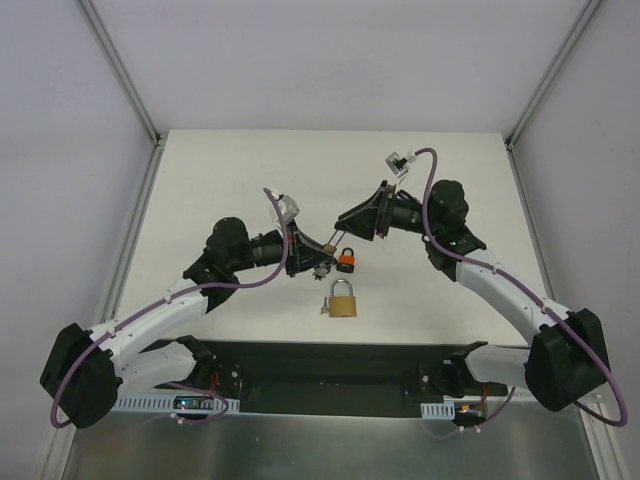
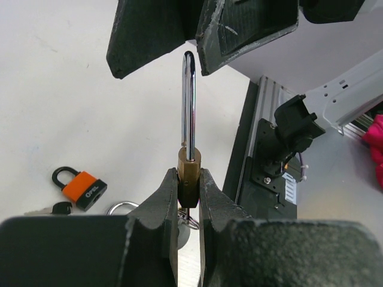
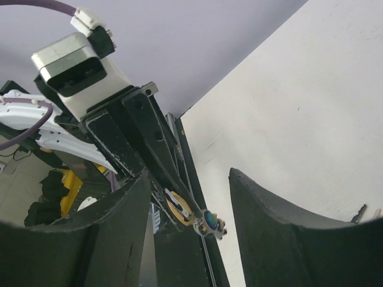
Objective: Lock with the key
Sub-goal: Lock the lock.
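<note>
My left gripper [image 2: 189, 174] is shut on the body of a small brass padlock [image 2: 190, 166]. Its steel shackle [image 2: 189, 101] points up at my right gripper [image 1: 346, 221]. The right gripper's fingers [image 2: 149, 36] stand open on either side of the shackle's top. In the right wrist view the padlock [image 3: 179, 207] shows between the open fingers [image 3: 281, 227], with a key [image 3: 210, 222] hanging at its bottom end on a small ring.
An orange padlock [image 2: 84, 185] lies on the white table [image 1: 220, 180] with a black-headed key [image 2: 52, 208] beside it. A larger brass padlock [image 1: 343, 300] lies nearer the arm bases. A black base plate [image 1: 330, 365] runs along the near edge.
</note>
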Available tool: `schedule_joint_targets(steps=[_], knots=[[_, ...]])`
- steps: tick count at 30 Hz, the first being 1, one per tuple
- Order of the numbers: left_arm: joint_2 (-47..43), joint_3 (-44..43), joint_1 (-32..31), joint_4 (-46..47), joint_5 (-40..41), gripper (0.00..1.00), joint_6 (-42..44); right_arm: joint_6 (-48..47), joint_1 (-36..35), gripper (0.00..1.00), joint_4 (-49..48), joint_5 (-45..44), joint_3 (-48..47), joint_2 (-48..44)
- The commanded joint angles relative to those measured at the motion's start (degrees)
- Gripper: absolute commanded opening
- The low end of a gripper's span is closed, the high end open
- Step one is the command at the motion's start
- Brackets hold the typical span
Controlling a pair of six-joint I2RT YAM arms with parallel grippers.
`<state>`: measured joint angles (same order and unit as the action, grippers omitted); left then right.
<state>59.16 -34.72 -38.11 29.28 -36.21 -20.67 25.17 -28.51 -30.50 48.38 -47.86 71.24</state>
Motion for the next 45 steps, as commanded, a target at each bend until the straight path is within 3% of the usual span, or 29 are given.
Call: schedule_joint_targets(steps=[1, 7, 21, 31, 39, 45], knots=[[-0.2, -0.2, 0.9, 10.2, -4.9, 0.0, -2.4, -1.1, 0.3, 0.52, -2.4, 3.7, 0.0, -4.8], [2.6, -1.9, 1.1, 14.8, -8.6, 0.0, -4.4, -1.7, 0.1, 0.44, -2.4, 4.8, 1.2, -9.1], [3.9, -3.5, 1.1, 19.5, -10.3, 0.0, -6.5, -1.4, -0.5, 0.31, -3.1, 4.7, 1.9, -7.8], [5.3, -3.9, 1.1, 21.6, -12.3, 0.0, -8.2, -0.3, -0.8, 0.08, -5.9, 3.7, 2.7, -7.3], [4.8, -3.5, 1.1, 23.3, -13.6, 0.0, -9.0, 0.7, -0.8, 0.0, -8.0, 3.7, 3.5, -6.7], [4.8, -3.2, 1.1, 26.1, -14.8, 0.0, -10.8, 0.6, -0.9, 0.0, -8.9, 3.3, 4.3, -6.6]])
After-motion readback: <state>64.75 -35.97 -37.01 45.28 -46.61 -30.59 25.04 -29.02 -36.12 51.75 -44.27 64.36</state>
